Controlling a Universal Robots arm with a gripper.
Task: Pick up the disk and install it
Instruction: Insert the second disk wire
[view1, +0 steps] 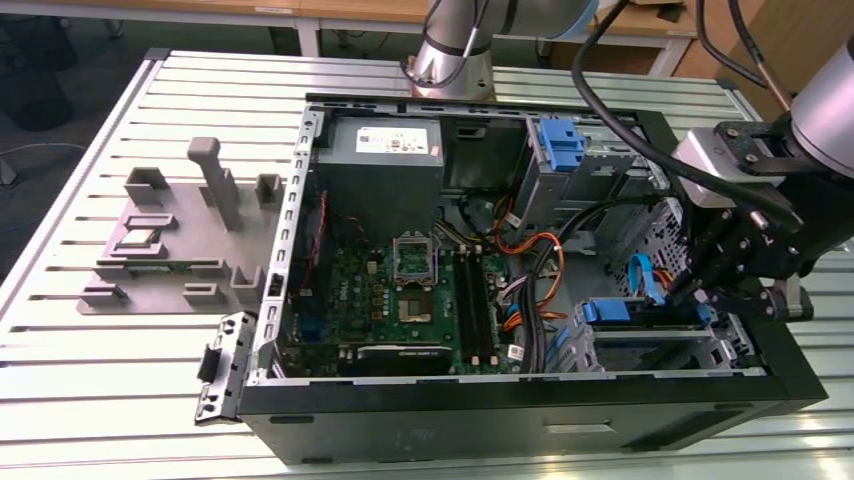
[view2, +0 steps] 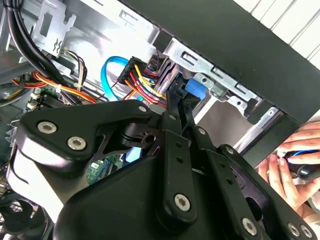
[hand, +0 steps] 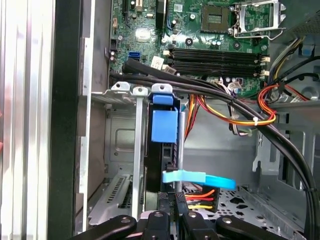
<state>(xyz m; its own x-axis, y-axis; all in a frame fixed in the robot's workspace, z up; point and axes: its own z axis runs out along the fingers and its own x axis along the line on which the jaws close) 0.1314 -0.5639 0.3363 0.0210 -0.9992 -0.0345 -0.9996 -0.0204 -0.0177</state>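
Inside the open computer case, the gripper, fingers closed together and empty, sits at the end of the disk standing edge-on in its drive cage.

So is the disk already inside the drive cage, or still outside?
Inside. The disk stands on edge in a drive cage slot, blue carrier end facing out, gripper at its edge.

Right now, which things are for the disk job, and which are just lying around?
For the job:
disk, sitting in the bay
drive bay
gripper, right by the disk

Just lying about:
grey holders
grey metal box
blue latch piece
a hand
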